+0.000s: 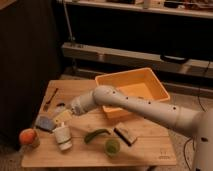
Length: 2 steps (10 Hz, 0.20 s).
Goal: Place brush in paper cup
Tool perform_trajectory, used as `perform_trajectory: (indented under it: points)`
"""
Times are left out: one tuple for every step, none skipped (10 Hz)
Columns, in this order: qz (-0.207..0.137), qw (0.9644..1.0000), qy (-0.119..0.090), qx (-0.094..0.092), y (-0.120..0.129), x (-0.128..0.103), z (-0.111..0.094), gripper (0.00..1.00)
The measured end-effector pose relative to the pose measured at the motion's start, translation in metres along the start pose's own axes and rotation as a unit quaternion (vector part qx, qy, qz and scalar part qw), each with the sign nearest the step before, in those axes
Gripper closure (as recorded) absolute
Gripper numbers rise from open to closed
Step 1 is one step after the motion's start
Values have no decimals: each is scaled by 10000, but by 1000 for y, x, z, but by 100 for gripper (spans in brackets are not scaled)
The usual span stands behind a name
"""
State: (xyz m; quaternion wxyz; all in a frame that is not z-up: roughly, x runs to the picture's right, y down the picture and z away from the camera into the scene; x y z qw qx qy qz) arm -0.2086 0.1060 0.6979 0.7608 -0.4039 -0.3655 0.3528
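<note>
My gripper (pixel 69 111) is at the left end of the white arm, low over the left half of the wooden table (pixel 150 150). Just below its tip shows a pale whitish piece (pixel 62 117) that looks like part of the brush; the rest of the brush is hidden by the gripper. The white paper cup (pixel 63 138) lies on its side on the table directly in front of and below the gripper, a short gap under the pale piece.
An orange bin (pixel 150 80) sits at the back right, behind the arm. A blue sponge (pixel 45 123) and an orange fruit (pixel 28 137) lie left of the cup. To its right are a green vegetable (pixel 96 134), a small green cup (pixel 112 146) and a dark block (pixel 125 134). A dark flat utensil (pixel 50 98) lies back left.
</note>
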Motion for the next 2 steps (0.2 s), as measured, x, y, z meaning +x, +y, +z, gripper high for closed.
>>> perform_trajectory:
  points:
    - [102, 9999, 69, 22, -4, -2, -7, 20]
    - [223, 9997, 113, 21, -7, -2, -11, 20]
